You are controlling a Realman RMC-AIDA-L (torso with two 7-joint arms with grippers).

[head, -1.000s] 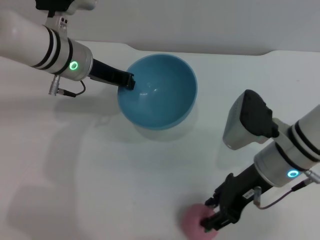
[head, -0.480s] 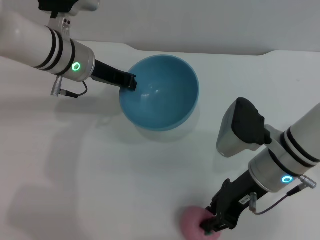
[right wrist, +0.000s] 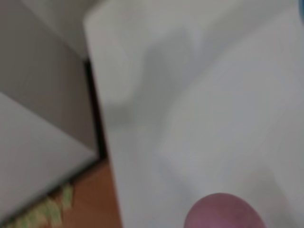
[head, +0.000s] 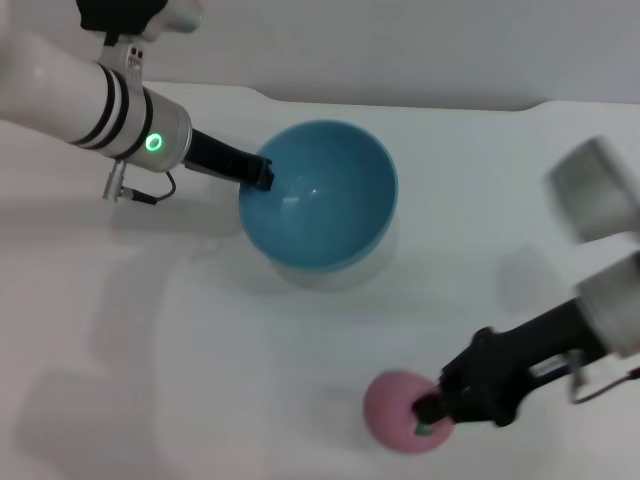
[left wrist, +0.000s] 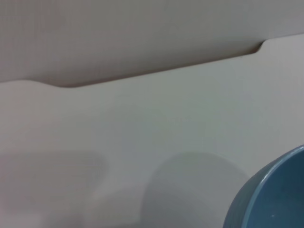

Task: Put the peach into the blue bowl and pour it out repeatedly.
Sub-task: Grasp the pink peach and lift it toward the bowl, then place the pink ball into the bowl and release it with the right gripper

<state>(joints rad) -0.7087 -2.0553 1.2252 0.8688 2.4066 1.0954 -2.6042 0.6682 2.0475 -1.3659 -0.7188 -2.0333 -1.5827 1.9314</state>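
Head view: left gripper (head: 262,172) w/ fingers pinching the near-left rim of the blue bowl (head: 320,200), tilted toward the robot at counter (head: 180,350) centre. Right gripper (head: 432,410) at front right, fingers clamped on the peach (head: 398,412), well apart from the bowl. Right wrist view: peach top only.
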